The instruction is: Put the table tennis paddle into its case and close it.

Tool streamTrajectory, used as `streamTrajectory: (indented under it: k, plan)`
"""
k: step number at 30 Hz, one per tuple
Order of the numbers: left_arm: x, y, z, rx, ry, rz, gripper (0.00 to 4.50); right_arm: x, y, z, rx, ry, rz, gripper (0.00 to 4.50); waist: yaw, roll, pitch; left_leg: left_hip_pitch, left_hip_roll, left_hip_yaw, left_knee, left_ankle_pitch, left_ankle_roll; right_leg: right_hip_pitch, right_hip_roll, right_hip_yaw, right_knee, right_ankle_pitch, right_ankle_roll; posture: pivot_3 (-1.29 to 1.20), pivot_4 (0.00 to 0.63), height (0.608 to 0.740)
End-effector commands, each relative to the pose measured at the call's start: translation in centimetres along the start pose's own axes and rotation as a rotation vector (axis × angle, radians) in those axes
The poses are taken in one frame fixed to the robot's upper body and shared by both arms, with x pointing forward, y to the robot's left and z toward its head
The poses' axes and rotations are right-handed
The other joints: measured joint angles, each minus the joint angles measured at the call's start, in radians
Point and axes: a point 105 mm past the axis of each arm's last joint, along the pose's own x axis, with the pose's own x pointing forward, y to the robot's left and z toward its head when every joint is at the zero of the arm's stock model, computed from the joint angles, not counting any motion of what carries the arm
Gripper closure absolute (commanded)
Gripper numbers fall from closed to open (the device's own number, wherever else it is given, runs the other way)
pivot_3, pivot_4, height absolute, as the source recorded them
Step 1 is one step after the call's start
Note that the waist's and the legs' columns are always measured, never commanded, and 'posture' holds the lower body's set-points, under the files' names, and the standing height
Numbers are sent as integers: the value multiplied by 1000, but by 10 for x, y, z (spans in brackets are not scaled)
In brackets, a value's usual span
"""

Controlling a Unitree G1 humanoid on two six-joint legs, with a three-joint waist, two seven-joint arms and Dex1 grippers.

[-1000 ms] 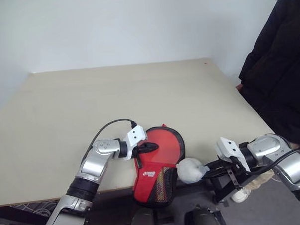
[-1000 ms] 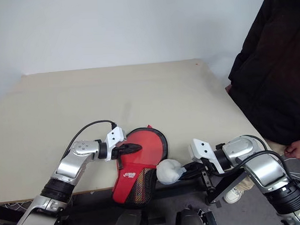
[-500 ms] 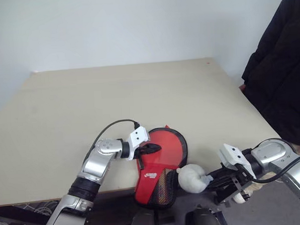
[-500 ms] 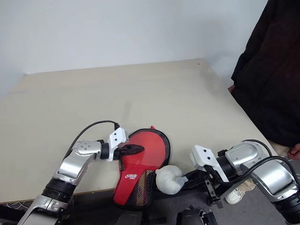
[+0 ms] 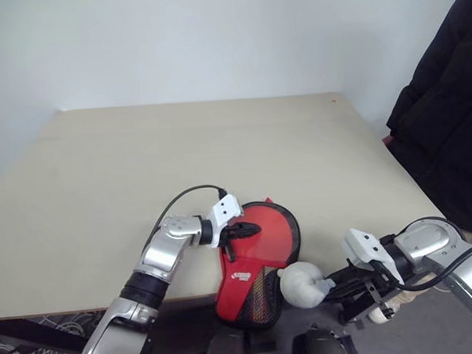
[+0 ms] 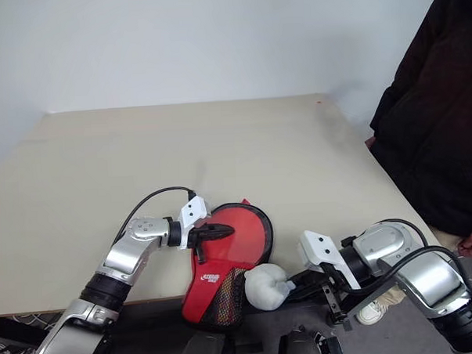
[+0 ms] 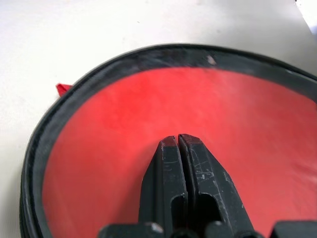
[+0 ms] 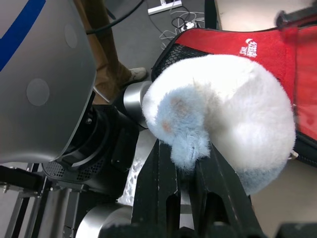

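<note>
Case point(image 5: 255, 254) lies at near edge of table point(image 5: 103, 175), round end on the top, narrow mesh end hanging over the edge. Its clear/red half faces up w/ black edging all round; the red seen through it reads as the table tennis paddle point(image 7: 208, 124) already inside, tho handle isn't visible, so can't confirm how fully it's seated. Judged: insertion done or nearly so; closing is what's left. Can't make out the zip or its pull, so can't tell how much of the edge is shut. Left gripper point(image 5: 249, 230): fingers pressed together, tips meeting, nothing between them; sits directly over the red face of the case, pointing across it. Wrist view shows the tips low over the plastic — touching or just above, can't tell which. Looks like it's pinning/steadying the cover rather than gripping. Right gripper point(image 8: 184, 157): clamped on a small mostly white soft lump point(image 5: 302, 285), pinching a tuft of it; the lump's bulk sits just beyond the fingertips, off the table edge, just beside the mesh end of the case, maybe brushing it. Person in dark coat point(image 5: 445, 121) stands beyond the right arm, well apart from the left gripper.
</note>
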Motion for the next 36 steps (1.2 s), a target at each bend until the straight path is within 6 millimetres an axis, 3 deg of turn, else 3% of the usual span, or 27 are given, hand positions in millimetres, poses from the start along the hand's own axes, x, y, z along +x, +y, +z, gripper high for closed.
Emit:
streamTrajectory:
  k: [1,21,36]
  plan:
    - [2,3,2,-2,13,2,4500,4,5,8,-41,-18,51,4479,0,0,0,0,0,0,0,0,0,0,0,0,0,0,0,0,0,725]
    - [33,-26,9,11,4,-116,4500,4,-3,2,-44,-7,30,4479,0,0,0,0,0,0,2,0,0,1,0,-1,0,0,1,0,0,725]
    - [32,-26,2,18,34,-120,4500,9,24,2,-16,-28,110,4479,0,0,0,0,0,0,2,-1,0,2,0,-1,0,0,1,0,0,725]
